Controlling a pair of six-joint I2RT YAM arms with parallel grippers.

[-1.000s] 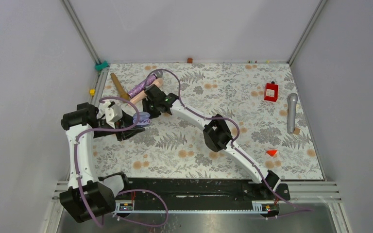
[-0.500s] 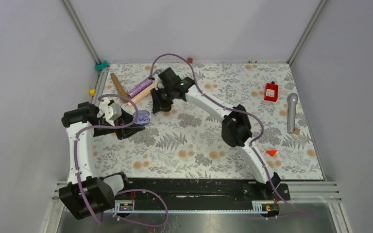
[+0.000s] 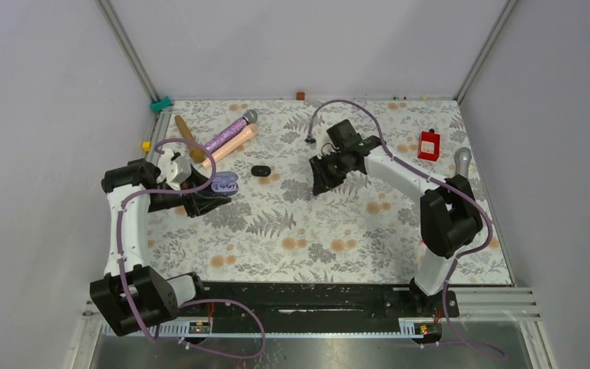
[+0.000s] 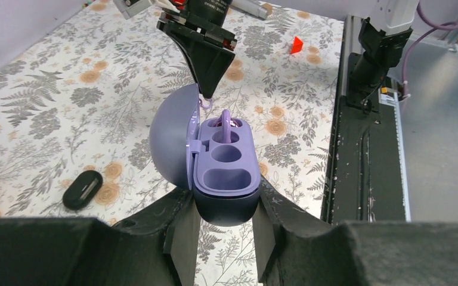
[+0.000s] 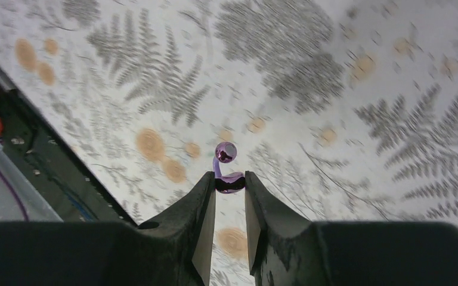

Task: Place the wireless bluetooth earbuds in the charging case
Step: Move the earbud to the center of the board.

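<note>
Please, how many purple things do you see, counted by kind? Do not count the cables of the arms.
earbuds: 2
charging case: 1
microphone: 1
Total: 4

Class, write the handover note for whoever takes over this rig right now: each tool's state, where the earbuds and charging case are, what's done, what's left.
Left tool: shut on the charging case, lid open.
Right tool: shut on a purple earbud, above the table, well to the right of the case.
Done: a second earbud appears seated in the far socket.
Left: the near socket is empty; bring the held earbud over and seat it.
A black oval item lies on the table between them; unclear what it is.
</note>
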